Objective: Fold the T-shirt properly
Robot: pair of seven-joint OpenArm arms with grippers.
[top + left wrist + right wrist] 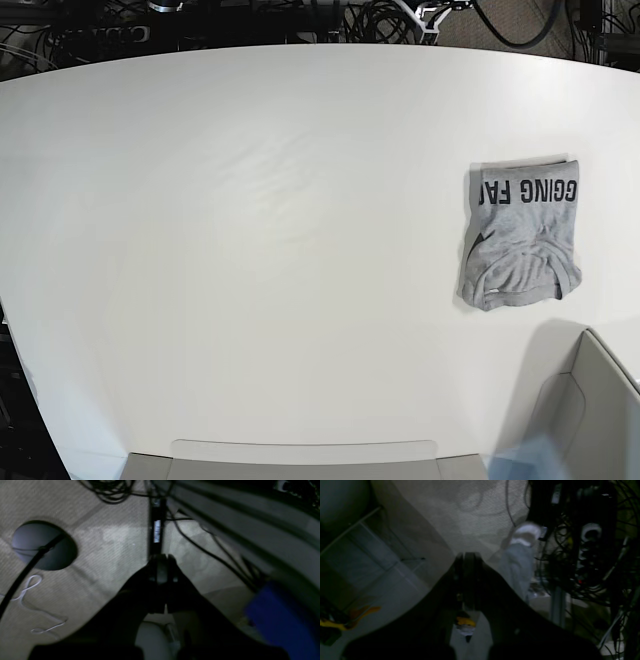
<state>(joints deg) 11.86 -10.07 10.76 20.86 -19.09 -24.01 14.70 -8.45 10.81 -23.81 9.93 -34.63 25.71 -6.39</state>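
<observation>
The heather-grey T-shirt [522,232] lies folded into a small packet on the white table [250,250], near its right edge. Black block lettering shows along its far edge. No gripper shows in the base view. In the left wrist view my left gripper [160,557] is a dark shape with its fingers together, empty, hanging over carpeted floor. In the right wrist view my right gripper [467,555] is also dark, fingers together and empty, over the floor. The T-shirt shows in neither wrist view.
A grey box-like wall [600,410] stands at the table's front right corner. The left wrist view shows a round black stand base [42,545], cables [112,490] and a blue object [282,617]. A tangle of black cables [582,555] fills the right wrist view's right side.
</observation>
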